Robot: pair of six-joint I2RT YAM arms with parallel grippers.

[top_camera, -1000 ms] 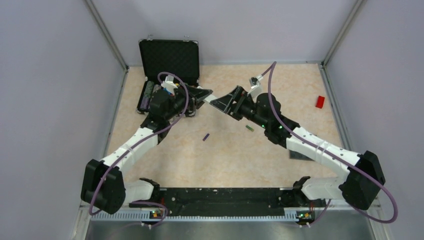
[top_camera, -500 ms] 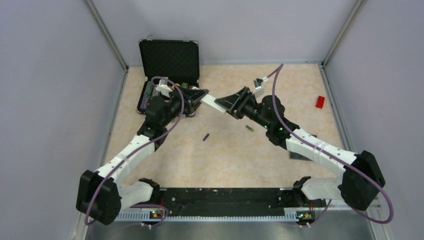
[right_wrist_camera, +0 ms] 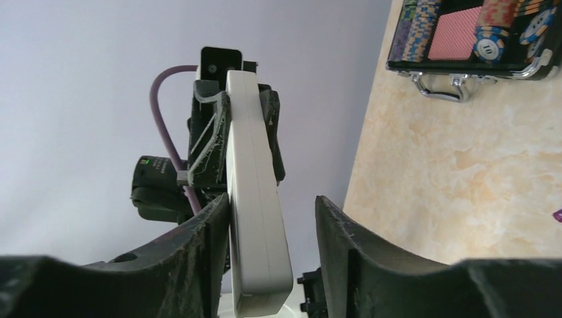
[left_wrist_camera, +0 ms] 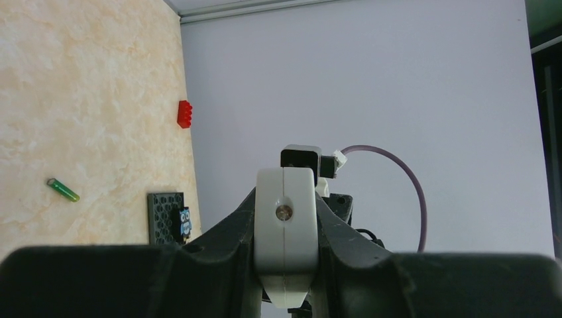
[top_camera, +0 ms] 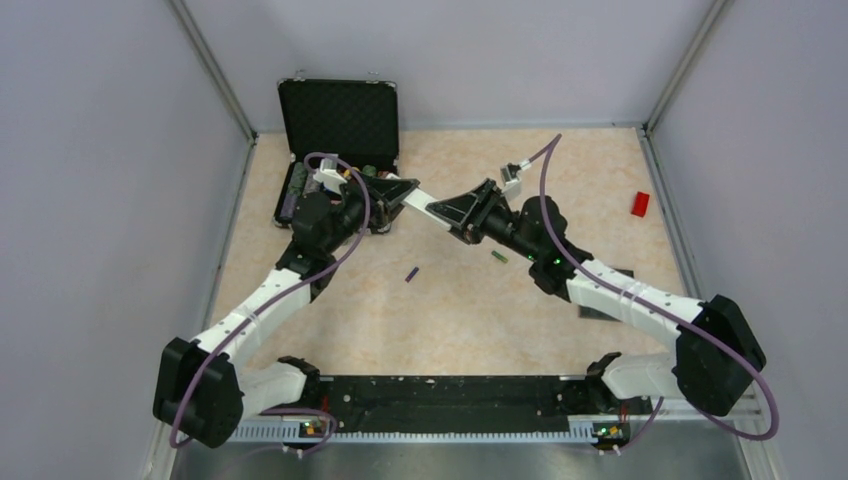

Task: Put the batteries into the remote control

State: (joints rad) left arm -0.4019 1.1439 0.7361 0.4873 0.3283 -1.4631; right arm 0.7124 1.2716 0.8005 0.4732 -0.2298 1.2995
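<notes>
The left gripper (left_wrist_camera: 285,205) clamps the end of the white remote (left_wrist_camera: 285,245), while a green battery (left_wrist_camera: 63,190) and a red block (left_wrist_camera: 184,114) lie well apart on the table (left_wrist_camera: 86,79).

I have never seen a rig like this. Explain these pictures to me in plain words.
This is a robot: a left arm and a right arm bolted at the near edge of a table. The wide picture looks down from above and behind them; the other two come from a camera on each wrist. The left gripper is clamped on one end of a white remote control, held up off the table. The right gripper reaches around the other end, touching on one side, a gap on the other. On the table lie a green battery, a purple battery, a red block and an open black case of poker chips.
</notes>
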